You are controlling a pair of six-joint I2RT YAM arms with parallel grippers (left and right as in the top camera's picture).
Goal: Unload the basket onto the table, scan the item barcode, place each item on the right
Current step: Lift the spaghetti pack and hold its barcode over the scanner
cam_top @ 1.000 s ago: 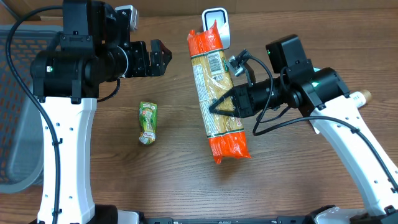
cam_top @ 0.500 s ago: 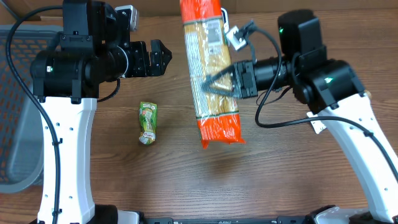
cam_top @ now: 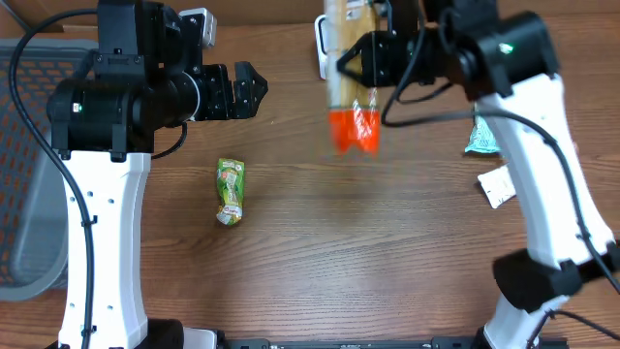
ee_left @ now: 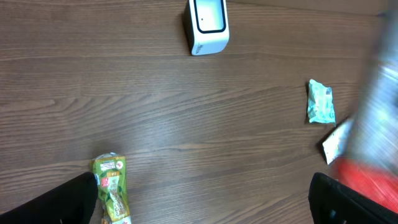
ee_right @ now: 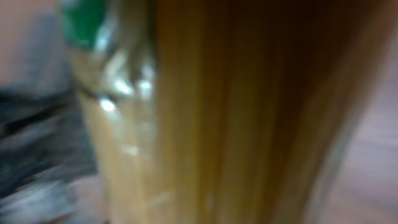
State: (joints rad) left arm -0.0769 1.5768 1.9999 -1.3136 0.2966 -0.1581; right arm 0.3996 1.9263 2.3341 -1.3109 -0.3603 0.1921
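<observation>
Wooden tabletop [cam_top: 387, 252], pasta pack [cam_top: 355, 124] held up beside the scanner [ee_left: 208, 25].
My left gripper [cam_top: 250, 92] idles spread wide; my right gripper [cam_top: 360, 60] clamps the pack, long axis hanging near upright, scanner just left and beyond.

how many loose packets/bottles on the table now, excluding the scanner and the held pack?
3: green pouch left of centre; teal packet on the right side; white bottle beside it, nearer the robot. The right gripper holds the pasta pack. Others may be hidden.

Spaghetti packet [cam_top: 354, 114] — upright, orange end down, near white scanner [ee_left: 208, 26].
</observation>
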